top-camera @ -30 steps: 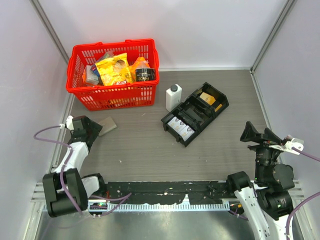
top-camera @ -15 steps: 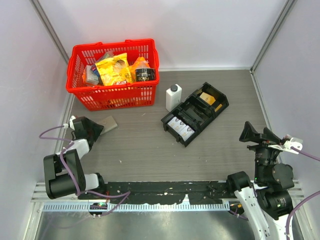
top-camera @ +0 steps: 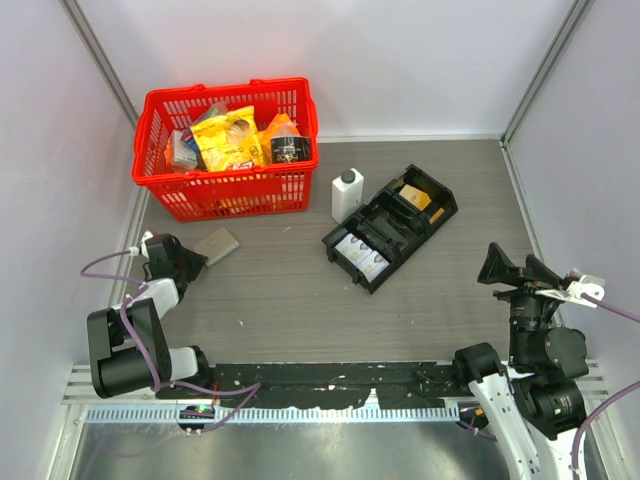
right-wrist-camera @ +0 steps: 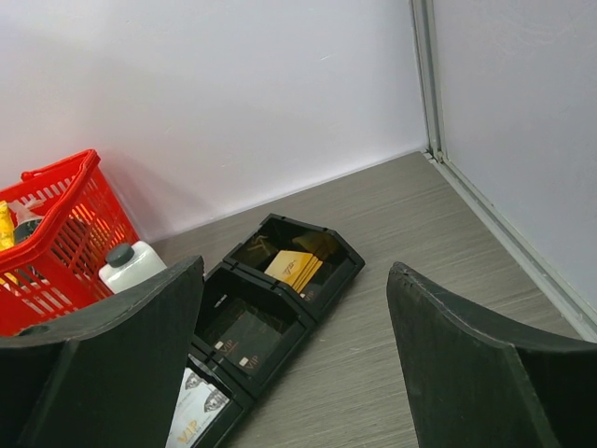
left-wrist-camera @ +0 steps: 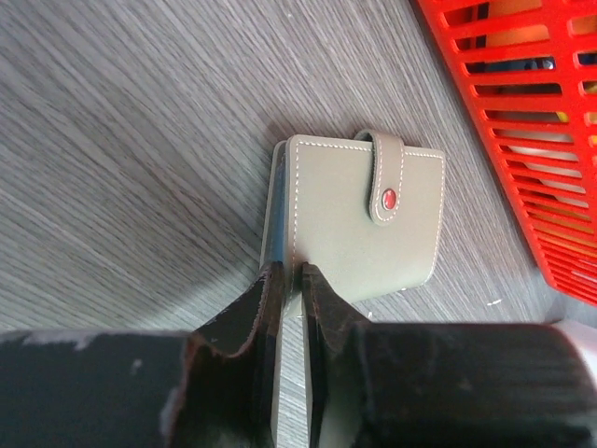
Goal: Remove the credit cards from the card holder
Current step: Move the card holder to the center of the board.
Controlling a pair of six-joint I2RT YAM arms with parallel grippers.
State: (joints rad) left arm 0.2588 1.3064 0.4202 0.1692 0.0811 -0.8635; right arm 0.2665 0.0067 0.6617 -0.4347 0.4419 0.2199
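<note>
**Left hand (left-wrist-camera: 289, 273) pinches the closed card holder (left-wrist-camera: 359, 219) near the red basket (left-wrist-camera: 522, 140)**

The grey-tan holder lies at the desk's (top-camera: 300, 290) left side, just in front of the basket. The left hand's fingers are nearly together on its near edge. The right hand (right-wrist-camera: 297, 271) hangs wide open and holds nothing, well apart from it. The holder looks thin, light and pliant, with stitched soft covers likely to bend or slip under a corner pinch. A grip across the spine, clear of the strap (left-wrist-camera: 384, 177), seems the safer hold. The strap is fastened by a red snap, so no cards show, only a blue sliver inside the fold. Whether the pinched edge has left the desk cannot be told.
</note>
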